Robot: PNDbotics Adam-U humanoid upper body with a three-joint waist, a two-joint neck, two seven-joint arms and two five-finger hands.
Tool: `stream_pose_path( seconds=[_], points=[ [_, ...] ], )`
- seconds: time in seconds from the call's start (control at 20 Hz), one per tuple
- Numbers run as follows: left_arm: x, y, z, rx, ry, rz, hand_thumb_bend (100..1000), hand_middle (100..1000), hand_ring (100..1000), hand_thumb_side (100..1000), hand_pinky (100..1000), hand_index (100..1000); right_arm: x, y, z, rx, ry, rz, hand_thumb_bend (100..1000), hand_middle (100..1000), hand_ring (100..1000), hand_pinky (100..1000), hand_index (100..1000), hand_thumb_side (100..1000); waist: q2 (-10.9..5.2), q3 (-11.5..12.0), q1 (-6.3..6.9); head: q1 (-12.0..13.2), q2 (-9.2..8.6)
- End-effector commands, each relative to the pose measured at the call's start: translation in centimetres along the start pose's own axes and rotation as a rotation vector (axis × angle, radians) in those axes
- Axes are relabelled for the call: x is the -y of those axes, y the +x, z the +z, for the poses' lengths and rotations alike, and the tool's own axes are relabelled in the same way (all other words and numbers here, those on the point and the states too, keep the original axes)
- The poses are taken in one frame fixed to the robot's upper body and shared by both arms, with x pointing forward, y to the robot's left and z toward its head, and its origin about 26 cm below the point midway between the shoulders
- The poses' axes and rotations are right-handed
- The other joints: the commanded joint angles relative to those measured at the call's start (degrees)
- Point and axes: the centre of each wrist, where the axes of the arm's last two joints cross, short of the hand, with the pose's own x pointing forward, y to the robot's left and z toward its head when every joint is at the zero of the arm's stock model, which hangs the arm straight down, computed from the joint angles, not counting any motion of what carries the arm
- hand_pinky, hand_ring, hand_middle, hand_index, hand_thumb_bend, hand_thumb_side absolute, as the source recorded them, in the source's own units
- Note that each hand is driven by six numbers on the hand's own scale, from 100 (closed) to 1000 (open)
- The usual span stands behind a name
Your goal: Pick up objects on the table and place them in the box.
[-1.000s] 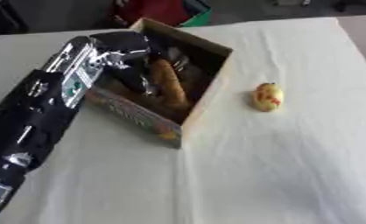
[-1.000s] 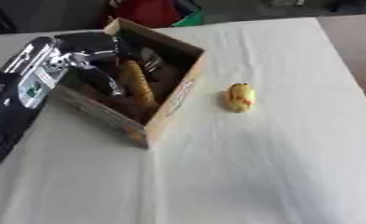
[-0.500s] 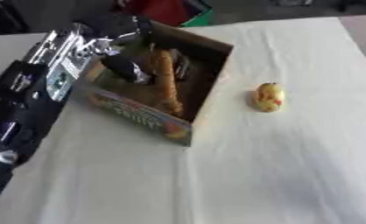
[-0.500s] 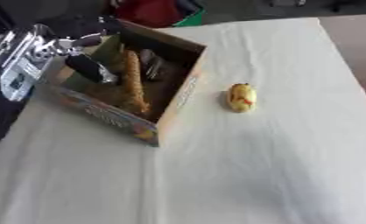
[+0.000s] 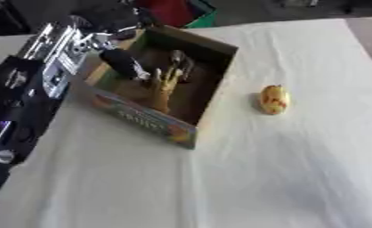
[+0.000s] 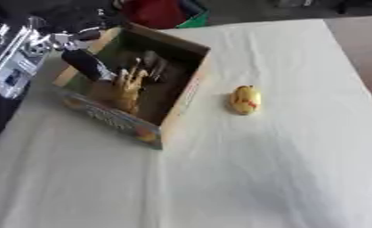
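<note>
A: Left arm (image 5: 33,84) is coming in from the left edge, black with silver plates, slanting up toward the box (image 5: 162,84). Its hand (image 5: 123,62) is reaching over the box's left wall, dark fingers angling down and right into the inside.

B: Fingers?

A: One dark finger is lying fairly straight, pointing down-right toward the box floor. Whether the rest are curling around anything, I cannot tell; it is all blurred there.

B: Right hand?

A: Not showing in either view.

B: What is sitting in the box?

A: A long tan thing (image 5: 164,87), lying with its long axis running from the far wall toward the near printed wall, forked end pointing away from the camera. Just beyond it, a small greyish piece (image 5: 179,62) against the back. The fingertip is hovering close by the tan thing's far end; contact I cannot judge.

B: And on the table?

A: A yellow object (image 6: 245,99) with reddish marks is resting on the white cloth (image 5: 282,169), right of the box and apart from it. Rounded, slightly longer than wide, long axis running roughly away from the camera.
</note>
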Motion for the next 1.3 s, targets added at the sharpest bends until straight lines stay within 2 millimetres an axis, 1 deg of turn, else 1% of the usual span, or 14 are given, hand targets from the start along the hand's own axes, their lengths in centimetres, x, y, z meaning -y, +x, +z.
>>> stream_pose_path(
  seconds=[0.05,0.1,0.15,0.25,0.4,0.45,0.55,0.65,0.9,0.95,1.05,1.15,1.2,1.3],
  points=[
    [-2.1,-0.8,1.1,-0.01,0.043,-0.045,562,866,893,548,642,946,0.3,0.7,-0.4,0.025,0.009,0.016,100,561,1000,696,816,956,-1.75,0.2,-0.32,-0.3,0.55],
    [-2.3,-0.8,1.3,-0.006,0.044,-0.051,540,866,893,521,642,945,0.3,0.7,-0.4,0.026,0.009,0.017,100,561,1000,696,816,955,-1.79,0.3,-0.34,-0.4,0.61],
    [-2.4,-0.7,1.4,-0.002,0.037,-0.065,369,864,893,319,639,941,0.3,0.7,-0.5,0.027,0.008,0.016,100,561,1000,695,816,955,-1.84,0.3,-0.33,-0.4,0.66],
    [-2.5,-0.7,1.5,0.003,0.024,-0.088,365,850,880,295,625,935,0.3,0.7,-0.5,0.028,0.006,0.013,100,560,1000,695,816,957,-1.86,0.3,-0.31,-0.4,0.66],
    [-2.3,-0.9,1.7,-0.015,0.035,-0.107,377,845,876,340,623,933,0.2,0.6,-0.4,0.02,0.006,0.008,100,559,1000,695,816,959,-1.79,0.3,-0.35,-0.5,0.49],
    [-2.2,-1.0,1.7,-0.024,0.041,-0.101,367,841,870,384,620,930,0.2,0.6,-0.4,0.019,0.006,0.01,100,559,1000,695,816,957,-1.76,0.3,-0.38,-0.6,0.49],
    [-2.2,-1.1,1.7,-0.038,0.066,-0.088,352,837,866,396,619,924,0.2,0.6,-0.4,0.021,0.008,0.011,100,559,1000,695,816,956,-1.75,0.4,-0.43,-0.7,0.48],
    [-2.6,-1.0,2.0,-0.037,0.108,-0.086,306,832,857,411,614,918,0.2,0.6,-0.4,0.022,0.007,0.013,100,559,1000,695,816,959,-1.73,0.5,-0.45,-0.8,0.48],
    [-4.0,-0.5,2.8,-0.047,0.236,-0.07,159,806,828,382,596,895,0.3,0.6,-0.4,0.022,0.006,0.014,100,560,1000,695,816,957,-1.82,0.6,-0.58,-0.9,0.93],
    [-4.3,-0.5,3.1,-0.052,0.267,-0.058,100,778,797,384,572,863,0.3,0.6,-0.4,0.024,0.008,0.015,100,561,1000,696,815,956,-1.9,0.7,-0.65,-1.0,1.06],
    [-4.8,-0.3,3.9,-0.066,0.343,-0.027,100,755,764,400,553,844,0.4,0.7,-0.5,0.031,0.014,0.023,100,563,1000,696,815,953,-2.09,1.0,-0.81,-1.2,1.27],
    [-5.1,0.0,5.0,-0.076,0.437,0.035,100,725,716,445,539,833,0.7,0.9,-0.8,0.04,0.018,0.038,100,567,1000,697,815,947,-2.38,1.5,-1.08,-1.3,1.57],
    [-5.3,0.0,5.6,-0.086,0.49,0.08,100,717,704,450,535,828,0.9,1.0,-1.0,0.046,0.019,0.047,100,568,1000,697,815,947,-2.53,1.7,-1.21,-1.4,1.74],
    [-5.6,0.3,7.1,-0.116,0.603,0.183,100,692,664,521,531,813,1.2,1.3,-1.5,0.063,0.029,0.073,100,574,1000,701,815,942,-2.9,2.3,-1.57,-1.6,2.13]
  ],
)
